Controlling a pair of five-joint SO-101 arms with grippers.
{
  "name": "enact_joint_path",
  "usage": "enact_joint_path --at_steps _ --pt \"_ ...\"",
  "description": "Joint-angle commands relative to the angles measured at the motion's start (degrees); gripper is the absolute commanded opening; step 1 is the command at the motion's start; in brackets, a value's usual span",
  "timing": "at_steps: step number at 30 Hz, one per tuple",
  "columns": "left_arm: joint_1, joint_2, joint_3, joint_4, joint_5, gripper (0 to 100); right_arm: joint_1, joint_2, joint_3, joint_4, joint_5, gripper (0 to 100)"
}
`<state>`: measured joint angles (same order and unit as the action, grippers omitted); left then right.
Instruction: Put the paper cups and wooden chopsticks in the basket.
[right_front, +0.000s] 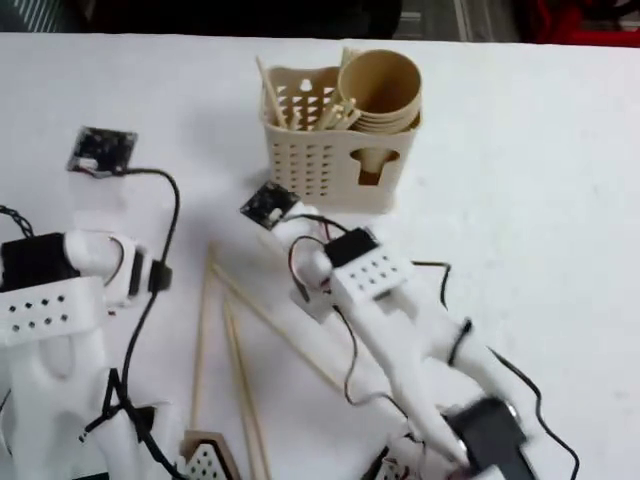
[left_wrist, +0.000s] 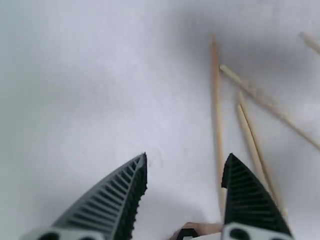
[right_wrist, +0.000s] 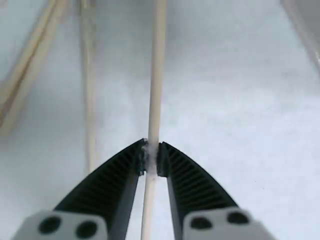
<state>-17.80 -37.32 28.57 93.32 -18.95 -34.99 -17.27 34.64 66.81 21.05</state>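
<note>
Chopstick (right_wrist: 158, 75) tight within right claw (right_wrist: 152, 156)

The white counter (right_front: 530, 200) carried a cream slotted basket (right_front: 320, 165) toward its far side and several wooden chopsticks (right_front: 202, 330) lying loose nearer.

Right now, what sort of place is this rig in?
Likely a robot lab bench or test station, not a kitchen: plain white table, left arm and right arm with exposed wiring, and staged props, a basket of paper cups plus loose chopsticks, one in the right claw.
</note>
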Motion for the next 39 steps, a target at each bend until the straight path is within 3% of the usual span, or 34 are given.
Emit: enact_joint_path --at_steps 1,5,10,13,21,30,39 --pt "0.13 0.13 4.22 -3.52 -2.02 25 0.4 -11.03 -2.73 4.09 0.44 1.9" --pt "0.4 0.22 9.14 -7.74 -2.11 25 0.4 -20.35 -2.73 6.64 0.44 1.9" --pt "6.64 0.31 15.65 -11.96 -1.49 26 0.48 -27.91 -2.73 8.31 0.44 1.9" --pt "9.54 0.31 18.2 -14.68 2.46 26 1.1 -29.85 -3.25 8.13 0.44 1.9" --pt "10.42 0.84 19.78 -18.55 2.73 26 7.6 -30.02 -18.02 10.77 -3.08 1.9" --pt "10.07 19.82 14.15 -23.38 2.99 24 8.31 -28.35 -32.44 9.45 -8.62 1.9" --pt "10.33 38.55 4.48 -25.93 3.08 23 8.4 -26.51 -35.87 -3.56 -8.62 1.9"
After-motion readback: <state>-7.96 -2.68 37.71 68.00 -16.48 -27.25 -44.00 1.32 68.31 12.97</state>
